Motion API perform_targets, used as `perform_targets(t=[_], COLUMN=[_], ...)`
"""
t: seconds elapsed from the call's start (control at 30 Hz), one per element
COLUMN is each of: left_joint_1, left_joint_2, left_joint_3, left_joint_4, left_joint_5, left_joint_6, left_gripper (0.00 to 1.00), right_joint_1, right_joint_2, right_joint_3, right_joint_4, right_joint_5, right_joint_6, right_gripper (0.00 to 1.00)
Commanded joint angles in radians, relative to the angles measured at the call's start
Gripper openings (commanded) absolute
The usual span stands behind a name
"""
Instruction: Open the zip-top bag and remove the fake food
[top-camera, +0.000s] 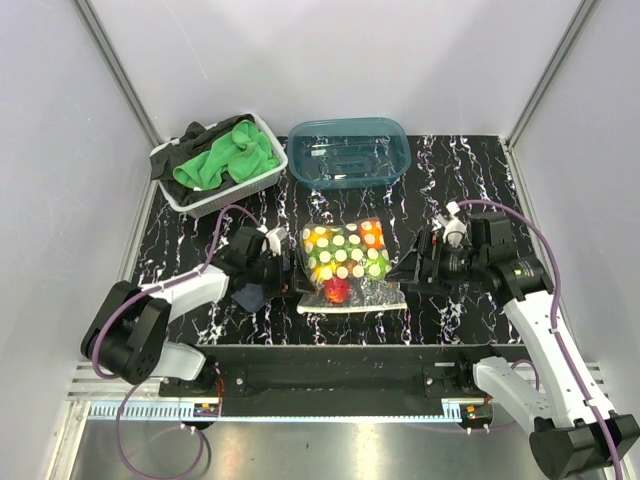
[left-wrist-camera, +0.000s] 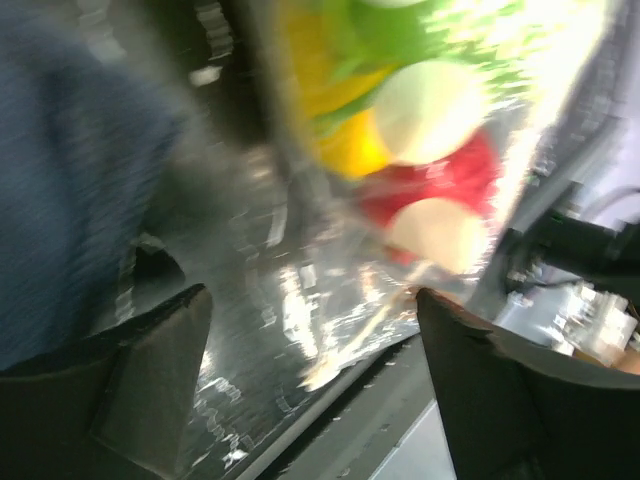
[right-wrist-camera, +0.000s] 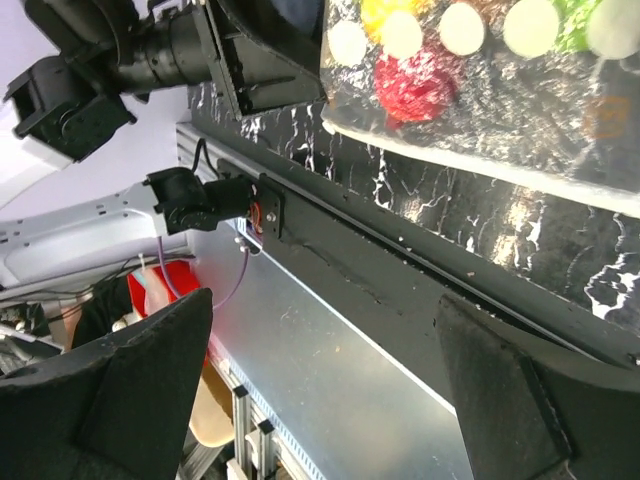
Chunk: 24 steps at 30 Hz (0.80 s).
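No legible text, labels or numbers anywhere.

The left arm (top-camera: 185, 290) and right arm (top-camera: 530, 310) reach inward toward mid-frame — left gripper (top-camera: 288, 278) centre-left, right gripper (top-camera: 402, 272) centre-right — fingers (right-wrist-camera: 120, 400) spread wide, facing each other.

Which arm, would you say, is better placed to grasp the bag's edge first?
Left, probably: the left jaws, open, frame the zip-top bag close up; the right jaws, also open, have it farther ahead.
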Motion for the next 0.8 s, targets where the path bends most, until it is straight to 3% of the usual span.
perform_targets(t=[0.0, 0.13, 0.3, 0.4, 0.43, 0.5, 0.63, 0.77], left_joint_1=[0.004, 0.0, -0.002, -0.003, -0.005, -0.005, -0.008, -0.01], left_joint_2=[0.058, 0.092, 0.072, 0.072, 0.074, 0.077, 0.054, -0.01], left_joint_3=[-0.012, -0.052, -0.093, -0.121, -0.126, -0.132, -0.127, -0.078], left_joint_4=[0.205, 0.335, 0.36, 0.464, 0.477, 0.506, 0.526, 0.468], left_joint_5=[0.207, 0.293, 0.302, 0.327, 0.331, 0.339, 0.35, 0.331], left_joint_6=[-0.025, -0.091, -0.118, -0.175, -0.187, -0.22, -0.279, -0.368], left_gripper=[0.77, 0.67, 0.52, 0.37, 0.3, 0.26, 0.01, 0.0], right_joint_1=[0.017, 0.034, 0.047, 0.068, 0.079, 0.121, 0.25, 0.444], right_joint_2=[-0.022, -0.025, -0.032, -0.029, -0.028, -0.022, 0.024, 0.087], right_joint_3=[-0.034, -0.044, -0.07, -0.091, -0.091, -0.085, -0.064, 0.024], right_joint_4=[0.062, 0.062, 0.068, 0.09, 0.09, 0.091, 0.13, 0.148], right_joint_5=[-0.091, -0.096, -0.095, -0.089, -0.041, 0.0, 0.178, 0.402], right_joint_6=[0.01, -0.005, -0.02, -0.034, -0.043, -0.057, -0.059, -0.089], right_gripper=[1.0, 1.0, 1.0, 1.0, 1.0, 1.0, 1.0, 1.0])
